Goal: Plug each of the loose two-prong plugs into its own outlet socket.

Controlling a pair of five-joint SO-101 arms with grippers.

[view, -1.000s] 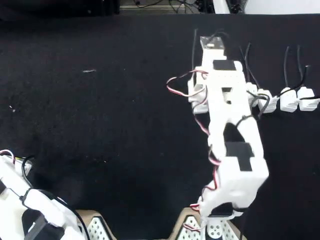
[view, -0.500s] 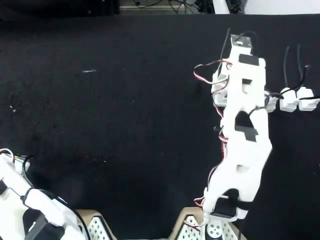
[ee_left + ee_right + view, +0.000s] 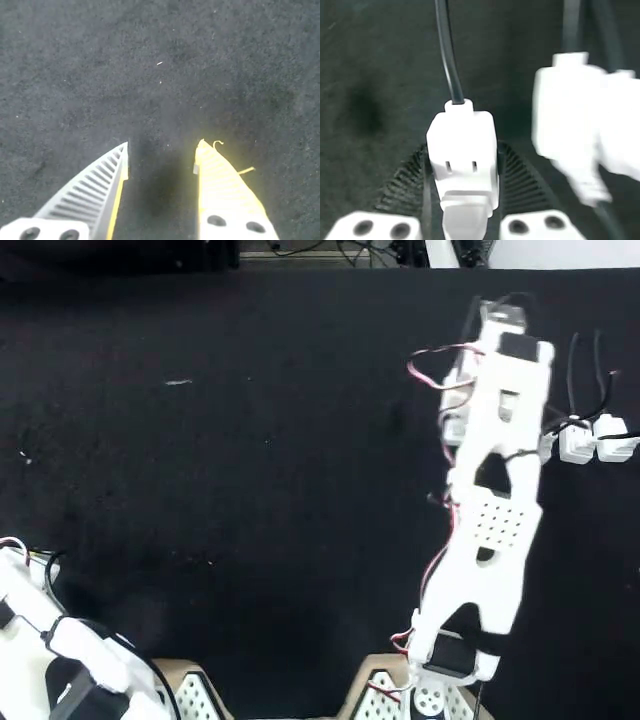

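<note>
A white socket (image 3: 462, 140) (two slots facing the wrist camera) is being grasped by the right claw (image 3: 463, 160), its ridged fingers (image 3: 520, 185) pressing on both sides. Its long axis is lying along the claw's, with the cord running straight away. More white connectors (image 3: 595, 438) are lying just beside it at the table's (image 3: 250, 440) far right, cords trailing the same way; plug or socket cannot be told. The left claw (image 3: 160, 165) is being held released over bare table, well apart, so the right arm is judged nearer.
</note>
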